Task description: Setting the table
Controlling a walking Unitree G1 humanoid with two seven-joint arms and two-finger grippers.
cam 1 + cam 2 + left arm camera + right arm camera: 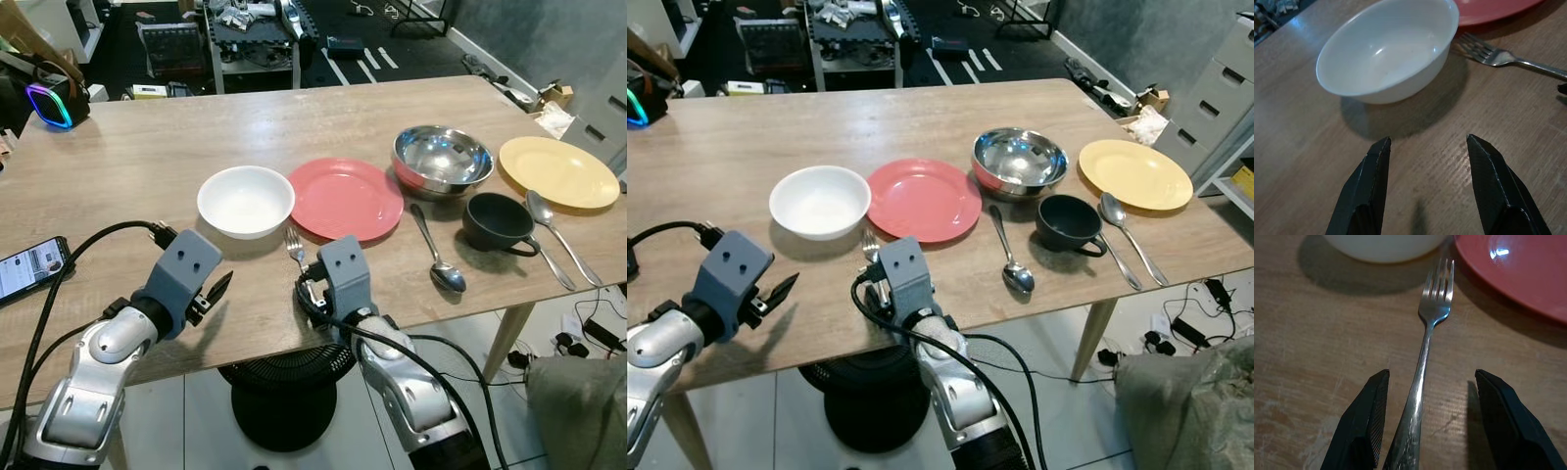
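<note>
A silver fork [294, 246] lies on the wooden table [118, 176] between the white bowl [245, 201] and the red plate [346, 198]. My right gripper [1429, 382] is open, its two fingers on either side of the fork's handle [1418, 396], just above the table. My left gripper [1427, 147] is open and empty, hovering over bare wood a little short of the white bowl [1388, 49]. Further right stand a steel bowl [442, 159], a spoon [439, 257], a dark mug [499, 222], a second spoon [556, 230] and a yellow plate [557, 171].
A phone [31, 268] lies at the table's left near edge. A glowing speaker [54, 103] sits at the far left corner. A black fan [284, 397] stands on the floor under the near edge. Shelving and cables crowd the floor beyond the table.
</note>
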